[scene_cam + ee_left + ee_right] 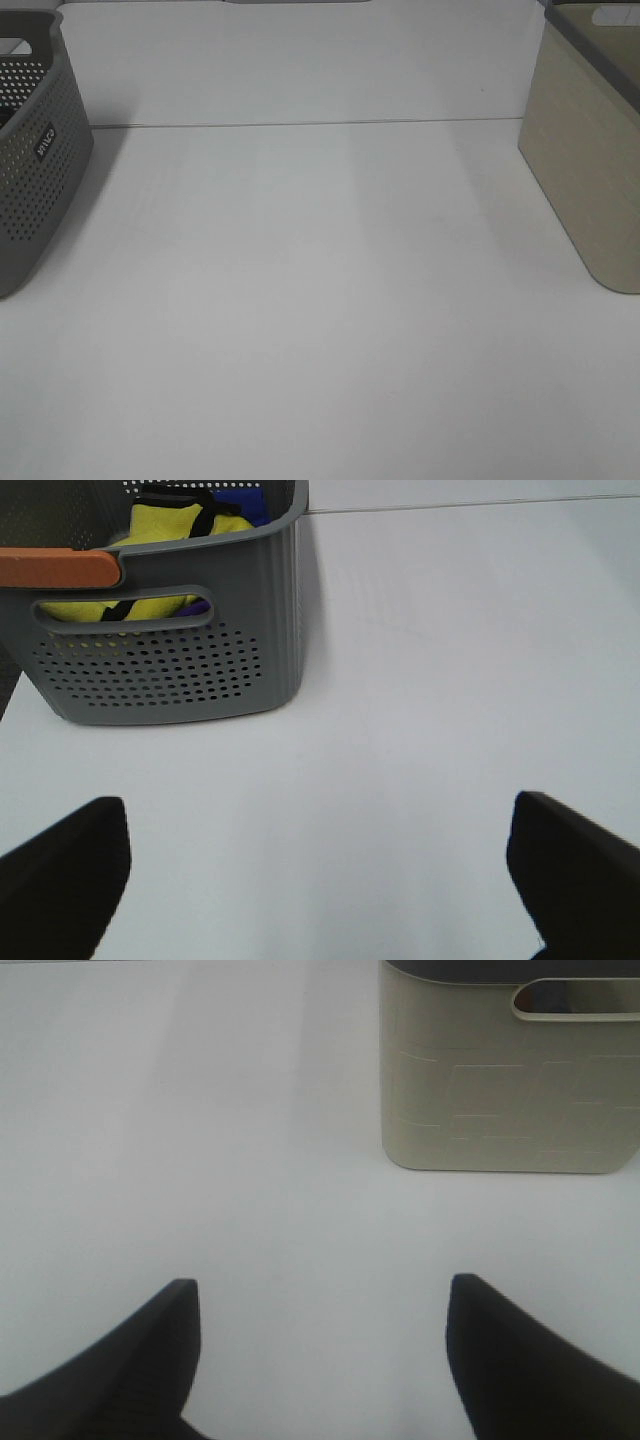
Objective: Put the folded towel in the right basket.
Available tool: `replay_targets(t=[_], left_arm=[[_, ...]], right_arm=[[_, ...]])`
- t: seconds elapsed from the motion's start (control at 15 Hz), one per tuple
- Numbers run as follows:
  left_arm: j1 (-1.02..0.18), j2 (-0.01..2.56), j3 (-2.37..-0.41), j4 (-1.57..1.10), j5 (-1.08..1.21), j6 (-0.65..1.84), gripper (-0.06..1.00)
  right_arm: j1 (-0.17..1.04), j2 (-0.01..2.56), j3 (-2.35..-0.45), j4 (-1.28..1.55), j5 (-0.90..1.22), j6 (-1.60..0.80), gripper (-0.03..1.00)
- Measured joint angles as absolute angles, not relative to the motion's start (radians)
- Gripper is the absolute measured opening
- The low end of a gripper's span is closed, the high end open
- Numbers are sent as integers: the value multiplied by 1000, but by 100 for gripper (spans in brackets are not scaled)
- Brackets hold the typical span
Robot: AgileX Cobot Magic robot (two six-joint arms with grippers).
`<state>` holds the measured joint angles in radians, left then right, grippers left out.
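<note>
Looking down from the high camera, you see a white table (pixel 320 300) with a grey perforated basket (pixel 35 150) at about 9 to 10 o'clock and a beige basket (pixel 590 170) at about 3 o'clock; the two stand well apart at opposite edges of the view. Neither arm shows in that view.

Your left wrist camera faces the grey basket (pixel 180 650). Through its open top and its handle slot you can make out yellow fabric (pixel 165 530) with a dark strap across it, and a bit of blue fabric (pixel 250 500) behind that. An orange bar (pixel 60 568) crosses in front of the basket's rim. Whether any of that fabric is the folded towel, you cannot tell from these pictures; no towel lies on the bare table in any view.

Your right wrist camera faces the beige basket (pixel 510 1080), which has a dark rim and an oval handle slot. Its inside is hidden from this angle, and in the high view only a pale patch shows near its rim, too little to name.

The left gripper (pixel 320 880) has its fingers (pixel 60 870) spread wide with nothing between them. The right gripper (pixel 320 1355) likewise stands wide apart, its fingers (pixel 520 1360) holding nothing, above bare table.
</note>
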<state>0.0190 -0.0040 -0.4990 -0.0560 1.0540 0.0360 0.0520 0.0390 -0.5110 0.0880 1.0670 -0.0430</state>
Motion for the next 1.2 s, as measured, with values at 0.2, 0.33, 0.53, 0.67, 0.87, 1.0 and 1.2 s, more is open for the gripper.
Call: replay_targets(t=[0.2, 0.33, 0.53, 0.67, 0.87, 1.0, 1.2], left_arm=[[19, -4, -499, -56, 1054, 36, 97], [19, -4, -499, -56, 1054, 36, 97], [19, -4, -499, -56, 1054, 36, 97], [19, -4, -499, -56, 1054, 36, 97], [19, -4, -499, -56, 1054, 36, 97], [19, -4, -499, -56, 1054, 36, 97], [19, -4, -499, -56, 1054, 36, 97]], right_arm=[[52, 39, -511, 88, 1067, -43, 66], [52, 39, -511, 88, 1067, -43, 66], [52, 39, -511, 88, 1067, -43, 66], [52, 37, -511, 88, 1067, -43, 66], [52, -2, -507, 88, 1065, -43, 66], [52, -6, -507, 88, 1065, -43, 66], [52, -6, -507, 88, 1065, -43, 66]])
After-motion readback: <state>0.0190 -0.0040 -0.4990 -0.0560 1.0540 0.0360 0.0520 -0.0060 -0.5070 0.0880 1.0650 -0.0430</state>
